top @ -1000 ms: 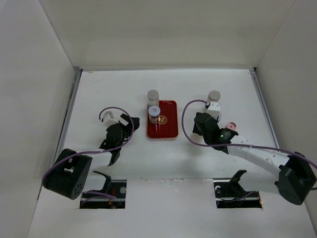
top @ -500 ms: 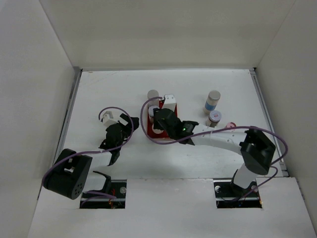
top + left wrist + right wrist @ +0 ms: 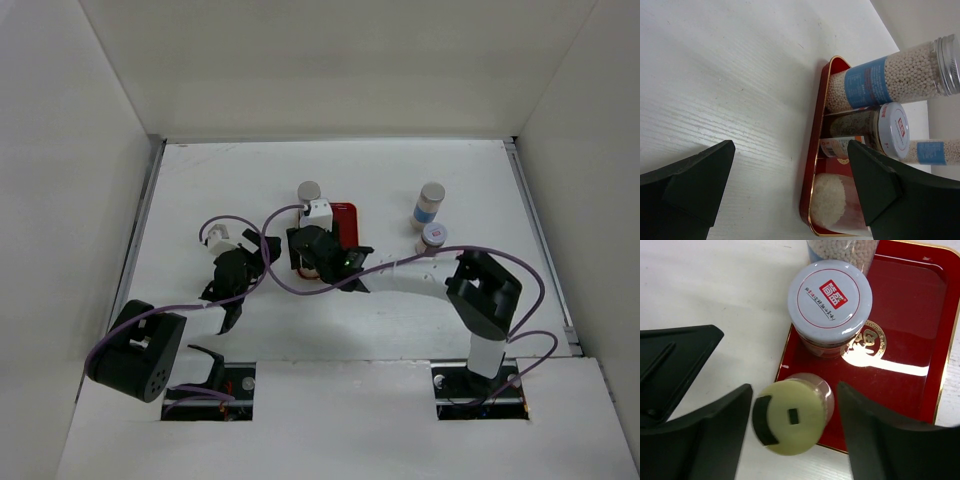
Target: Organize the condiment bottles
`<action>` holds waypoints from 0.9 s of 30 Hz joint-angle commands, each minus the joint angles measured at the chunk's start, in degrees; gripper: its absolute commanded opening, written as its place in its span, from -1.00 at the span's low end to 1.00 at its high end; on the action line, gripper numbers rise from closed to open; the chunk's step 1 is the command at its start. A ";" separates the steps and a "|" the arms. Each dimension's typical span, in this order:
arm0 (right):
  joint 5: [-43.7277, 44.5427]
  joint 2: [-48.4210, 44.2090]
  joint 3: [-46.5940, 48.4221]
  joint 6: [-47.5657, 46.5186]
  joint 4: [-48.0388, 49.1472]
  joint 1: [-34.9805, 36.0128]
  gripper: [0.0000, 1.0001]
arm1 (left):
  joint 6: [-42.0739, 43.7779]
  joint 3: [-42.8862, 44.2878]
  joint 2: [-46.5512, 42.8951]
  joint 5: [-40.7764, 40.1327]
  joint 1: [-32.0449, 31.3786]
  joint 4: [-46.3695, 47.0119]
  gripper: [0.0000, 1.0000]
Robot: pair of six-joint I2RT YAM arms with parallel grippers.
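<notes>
In the right wrist view a condiment bottle with a pale cream cap stands on the near left corner of the red tray. My right gripper is open around it. Behind it on the tray stands a grey-capped bottle, and beyond that a bottle of white beads. From above, the right gripper hangs over the tray. My left gripper is open and empty, just left of the tray.
Two more bottles stand on the table right of the tray. The grey-capped bead bottle stands at the tray's far left end. White walls close in the table on three sides.
My right arm has swung left from the right side of the table to over the tray, and its jaws have widened around the cream-capped bottle. The left arm has not moved.
</notes>
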 commanded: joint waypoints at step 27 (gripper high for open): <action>9.77 -55.13 -37.36 3.16 -15.22 -41.42 0.82 | -0.52 0.20 -1.09 -0.78 -0.47 1.89 1.00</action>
